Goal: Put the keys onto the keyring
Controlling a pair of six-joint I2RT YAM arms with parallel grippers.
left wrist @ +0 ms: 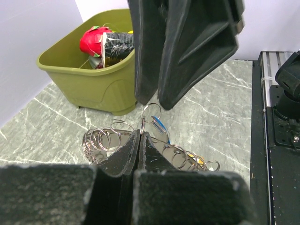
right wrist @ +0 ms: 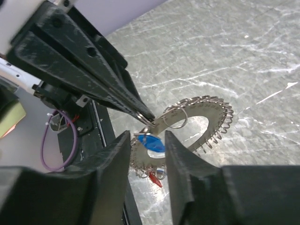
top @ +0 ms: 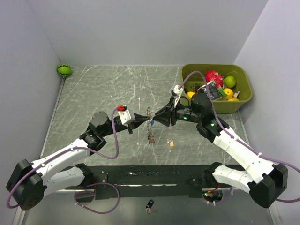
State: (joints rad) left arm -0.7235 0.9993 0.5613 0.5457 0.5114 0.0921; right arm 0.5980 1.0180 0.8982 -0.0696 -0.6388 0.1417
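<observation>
The keyring (top: 150,129), a flat grey metal ring edged with many small wire loops, hangs on edge above the table's middle. My left gripper (top: 145,121) is shut on its rim; its tips (left wrist: 140,136) pinch the plate of the keyring (left wrist: 101,140). A blue-headed key (right wrist: 152,142) hangs from the keyring (right wrist: 213,112), and a red key (right wrist: 155,179) dangles lower down. My right gripper (right wrist: 146,140) stands open around the blue key, one finger on each side of it. A brass key (top: 171,143) lies on the table below the ring.
An olive bin (top: 246,91) of toy fruit stands at the back right. A green ball (top: 64,70) rests in the back left corner. A small black fob (top: 149,205) lies on the near shelf between the arm bases.
</observation>
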